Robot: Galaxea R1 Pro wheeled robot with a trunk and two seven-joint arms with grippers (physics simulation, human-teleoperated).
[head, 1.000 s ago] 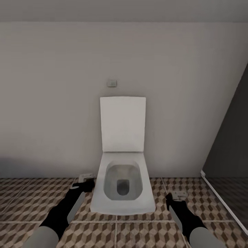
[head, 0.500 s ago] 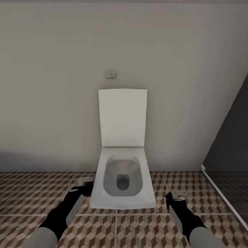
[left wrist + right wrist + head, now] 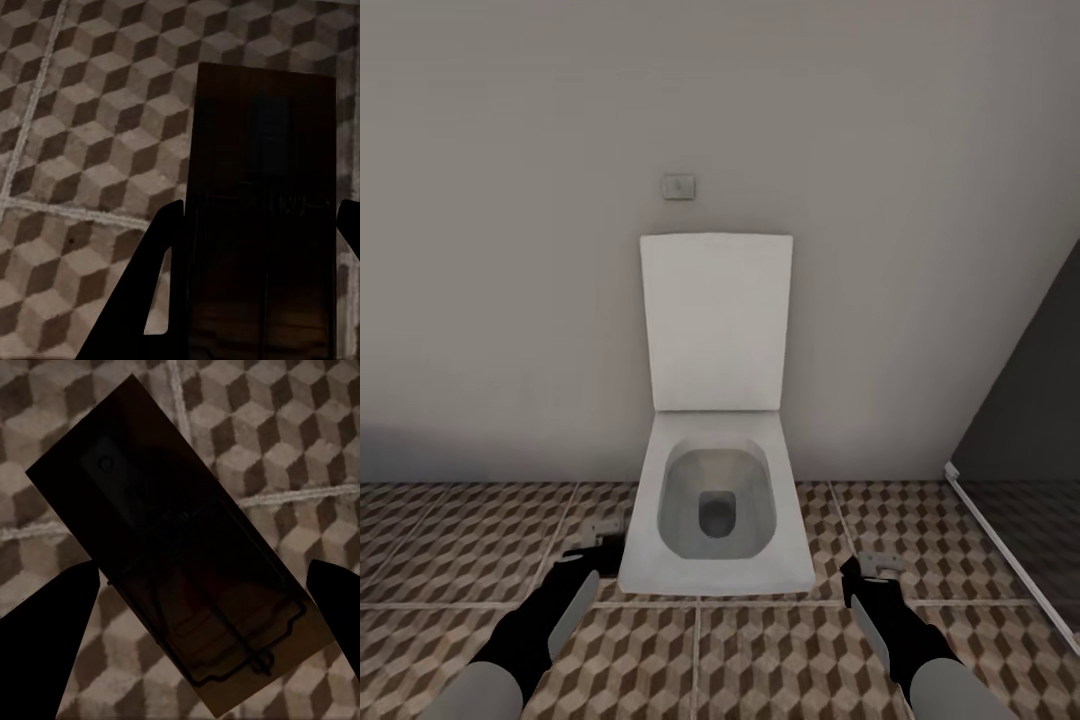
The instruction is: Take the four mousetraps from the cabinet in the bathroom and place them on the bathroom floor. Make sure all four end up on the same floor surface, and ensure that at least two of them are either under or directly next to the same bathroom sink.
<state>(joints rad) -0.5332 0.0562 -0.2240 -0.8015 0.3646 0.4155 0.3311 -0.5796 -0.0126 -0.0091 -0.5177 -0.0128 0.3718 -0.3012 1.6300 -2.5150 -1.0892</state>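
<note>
Landmark: the white toilet [image 3: 717, 505], lid raised against a plain grey wall [image 3: 510, 300], with a small grey flush plate [image 3: 679, 186] above the lid.

Left of the toilet, the left arm reaches forward low over the bathroom floor [image 3: 450, 540], which is tiled in a brown, beige and white cube pattern. The left pincer [image 3: 600, 537] lies just beside the toilet's front left corner. In the left wrist view its dark fingers [image 3: 154, 300] stand either side of a mousetrap [image 3: 262, 217], a dark-brown wooden slab with faint wire parts, seen above the floor tiles. The slab runs between the fingers; the left finger's edge appears to touch it, so the pincer seems clamped on it, though contact at the other finger is cut off.

Right of the toilet, the right pincer [image 3: 875, 570] sits near the front right corner. In the right wrist view a second mousetrap [image 3: 180, 547], with a dark wire frame, lies slantwise between the fingers [image 3: 52, 637]. The left finger appears to touch its edge, so it seems to be gripped.

Further right of the toilet, a dark panel [image 3: 1030, 420] with a pale base strip meets the floor.
</note>
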